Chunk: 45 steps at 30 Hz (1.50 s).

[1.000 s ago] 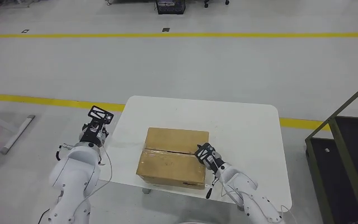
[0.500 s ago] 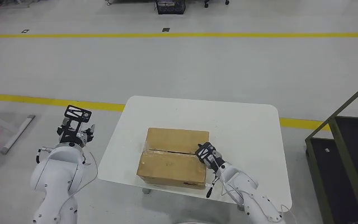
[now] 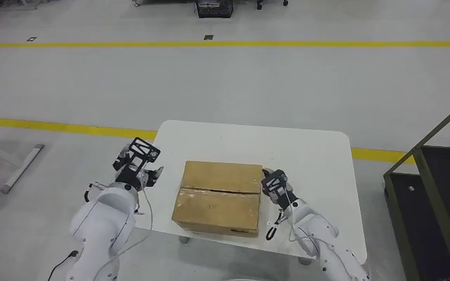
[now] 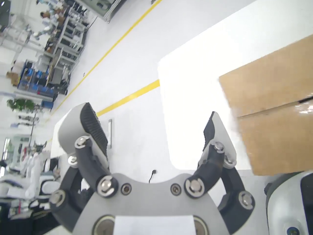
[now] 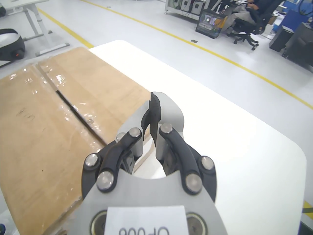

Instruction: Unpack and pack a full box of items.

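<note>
A brown cardboard box (image 3: 218, 197) lies closed on the white table (image 3: 316, 161), with clear tape along its centre seam (image 5: 73, 111). My left gripper (image 3: 144, 156) hovers over the table's left edge, a short way left of the box (image 4: 276, 113). In the left wrist view this gripper (image 4: 150, 123) is open and holds nothing. My right gripper (image 3: 273, 181) sits at the right end of the box, by the seam. In the right wrist view it (image 5: 152, 106) is shut, with nothing seen between its fingertips.
The box sits near the table's front edge. White tabletop (image 5: 220, 123) stretches to the right of and behind the box. A dark metal rack (image 3: 422, 190) stands on the floor off the table's right side. A yellow floor line (image 3: 70, 128) runs behind the table.
My left arm swung out left, away from the table, then came back in closer to the box. My right gripper slid from the box top to its right end.
</note>
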Each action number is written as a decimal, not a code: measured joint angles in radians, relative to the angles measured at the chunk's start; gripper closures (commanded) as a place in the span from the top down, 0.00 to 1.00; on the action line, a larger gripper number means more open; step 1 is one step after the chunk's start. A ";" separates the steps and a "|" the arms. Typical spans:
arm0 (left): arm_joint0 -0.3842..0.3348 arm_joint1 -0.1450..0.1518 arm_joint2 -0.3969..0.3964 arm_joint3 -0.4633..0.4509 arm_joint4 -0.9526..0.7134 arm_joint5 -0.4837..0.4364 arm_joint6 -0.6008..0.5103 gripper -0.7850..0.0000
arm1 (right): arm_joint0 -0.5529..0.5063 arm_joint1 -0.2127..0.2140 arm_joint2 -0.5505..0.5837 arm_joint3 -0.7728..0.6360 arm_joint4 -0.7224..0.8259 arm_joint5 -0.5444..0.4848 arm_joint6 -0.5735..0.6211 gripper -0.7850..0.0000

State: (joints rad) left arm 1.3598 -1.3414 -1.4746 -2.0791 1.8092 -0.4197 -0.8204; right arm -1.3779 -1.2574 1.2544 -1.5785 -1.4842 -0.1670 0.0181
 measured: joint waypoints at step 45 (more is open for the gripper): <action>-0.404 -0.083 0.591 0.564 0.058 -0.159 -0.153 1.00 | -0.218 0.043 0.305 -0.071 0.011 0.021 -0.012 0.00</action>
State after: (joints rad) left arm 0.9562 -1.4242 -0.8834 -1.5152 1.8677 -0.5786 -0.9739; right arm -1.5956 -1.2144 1.5599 -1.6493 -1.4734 -0.1460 0.0057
